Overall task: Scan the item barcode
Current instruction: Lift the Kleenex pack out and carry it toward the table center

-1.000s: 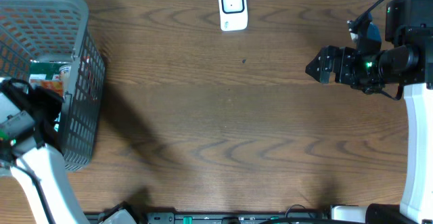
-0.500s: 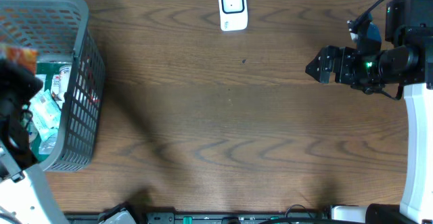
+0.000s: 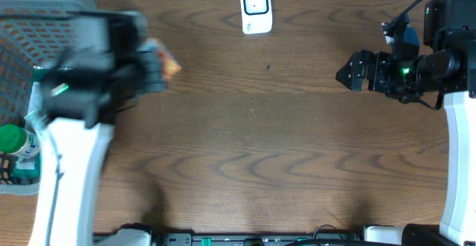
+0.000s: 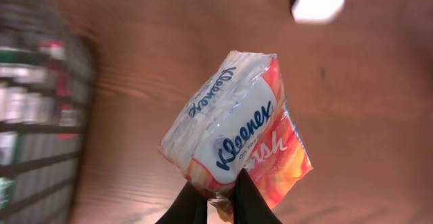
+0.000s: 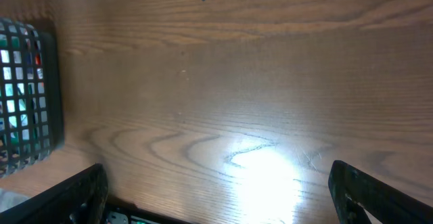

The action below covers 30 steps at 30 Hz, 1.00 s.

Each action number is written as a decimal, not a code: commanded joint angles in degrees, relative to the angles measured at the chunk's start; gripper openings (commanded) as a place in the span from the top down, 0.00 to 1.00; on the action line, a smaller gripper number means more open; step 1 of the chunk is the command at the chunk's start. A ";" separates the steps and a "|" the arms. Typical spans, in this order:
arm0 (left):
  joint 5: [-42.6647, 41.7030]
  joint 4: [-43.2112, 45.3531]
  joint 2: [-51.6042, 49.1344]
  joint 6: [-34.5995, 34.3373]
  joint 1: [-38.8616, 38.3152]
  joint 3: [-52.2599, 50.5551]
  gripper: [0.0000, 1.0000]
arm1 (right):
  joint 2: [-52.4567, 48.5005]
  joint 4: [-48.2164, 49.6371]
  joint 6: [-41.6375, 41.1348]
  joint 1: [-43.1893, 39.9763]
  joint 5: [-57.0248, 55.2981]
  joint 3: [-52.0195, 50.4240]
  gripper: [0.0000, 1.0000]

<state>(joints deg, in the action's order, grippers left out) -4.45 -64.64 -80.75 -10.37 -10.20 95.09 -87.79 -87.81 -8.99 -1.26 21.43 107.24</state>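
Brown wooden bench [image 3: 260, 149] lies under a Kleenex tissue pack [image 4: 237, 129], pinched at its lower edge by the closed left hand [image 4: 218, 204], near the grey basket [image 3: 44, 1]. White scanner [image 3: 255, 8] sits at the far edge. Right hand [image 3: 346, 73] gapes wide, empty.

You'll see the Kleenex tissue pack [image 4: 233, 132], clear film printed white and orange with a blue logo. It is tilted above the surface, its lower corner pinched in the left pincer [image 4: 218, 198]. Your white scanner [image 3: 255, 7] lies flat at the surface's far edge, well apart from the pack.
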 commanded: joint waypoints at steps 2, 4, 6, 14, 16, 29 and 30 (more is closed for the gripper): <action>9.88 -0.42 -9.64 -5.66 -9.90 -1.49 0.92 | -0.07 -0.07 -0.61 0.72 0.46 1.07 0.01; 13.05 0.35 -14.51 -8.41 -13.68 -1.49 0.92 | -0.07 -0.07 -0.61 0.72 0.48 1.07 0.01; 14.23 2.10 -19.23 -10.21 -17.14 -1.49 0.92 | -0.07 -0.07 -0.61 0.72 0.48 1.07 0.01; 25.09 12.63 -34.29 -12.70 -28.50 -1.49 0.92 | -0.07 -0.07 -0.61 0.72 0.48 1.07 0.01; 29.44 14.25 -36.59 -12.70 -31.01 -1.49 0.92 | -0.07 -0.07 -0.61 0.72 0.48 1.07 0.01; 45.20 17.09 -39.19 -5.66 -44.83 -1.49 0.88 | -0.07 -0.07 -0.61 0.72 0.48 1.07 0.01; 45.16 17.09 -39.19 -4.87 -45.53 -1.51 0.88 | -0.07 -0.07 -0.61 0.72 0.46 1.07 0.01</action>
<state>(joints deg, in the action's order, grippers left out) 37.01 -47.51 -119.92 -19.14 -53.69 94.11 -87.79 -87.81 -8.99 -1.26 21.43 107.24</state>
